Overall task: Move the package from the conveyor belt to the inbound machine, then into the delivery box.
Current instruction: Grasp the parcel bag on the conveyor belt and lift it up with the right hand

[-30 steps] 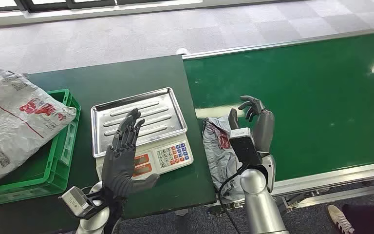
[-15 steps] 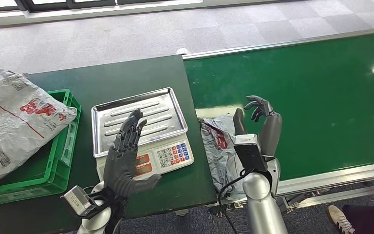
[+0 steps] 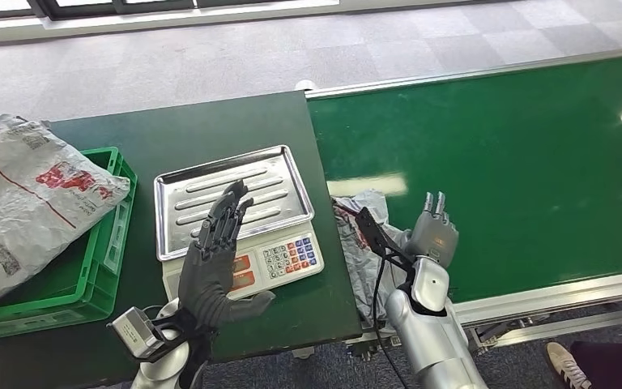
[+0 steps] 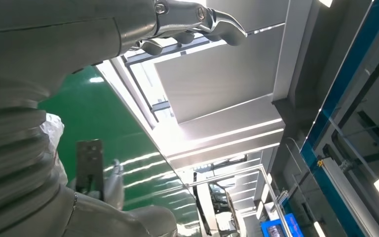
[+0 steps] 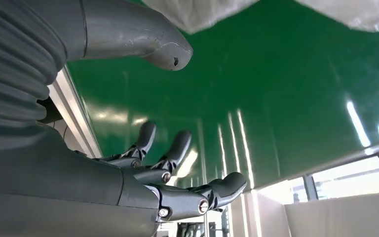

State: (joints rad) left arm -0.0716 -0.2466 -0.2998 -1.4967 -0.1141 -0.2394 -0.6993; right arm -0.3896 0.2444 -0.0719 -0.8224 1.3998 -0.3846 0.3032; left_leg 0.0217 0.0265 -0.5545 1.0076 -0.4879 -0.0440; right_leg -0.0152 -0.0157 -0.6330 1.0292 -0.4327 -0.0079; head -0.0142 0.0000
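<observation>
the package (image 3: 366, 243), a crumpled grey plastic mailer with red print, lies on the near edge of the green conveyor belt (image 3: 534, 162), right beside the dark green table (image 3: 210, 130) that carries the scale. the right hand (image 3: 433, 235) is over the belt just beside the package on its far side from the table, palm turned so that the head view shows mostly its back and two fingertips. the right wrist view shows its fingers (image 5: 177, 148) stretched out and a little apart, thumb (image 5: 143, 39) held wide of them, nothing between them; a white fold of the package (image 5: 202, 10) lies past the thumb, and it seems not to be touching the hand, though the angle is poor.

the left hand (image 3: 219, 259) is raised flat over the front of the inbound machine (image 3: 235, 215), a weighing scale with a steel tray and a keypad. its fingers point up and lie nearly together, thumb stuck out to the side, holding nothing.

at the table's left end stands the delivery box (image 3: 101, 267), a green crate, with a large grey-and-white bag (image 3: 24, 203) slumped over it. grey carpet tiles (image 3: 210, 57) cover the floor beyond, and a shoe (image 3: 567, 362) shows at the lower right corner.
</observation>
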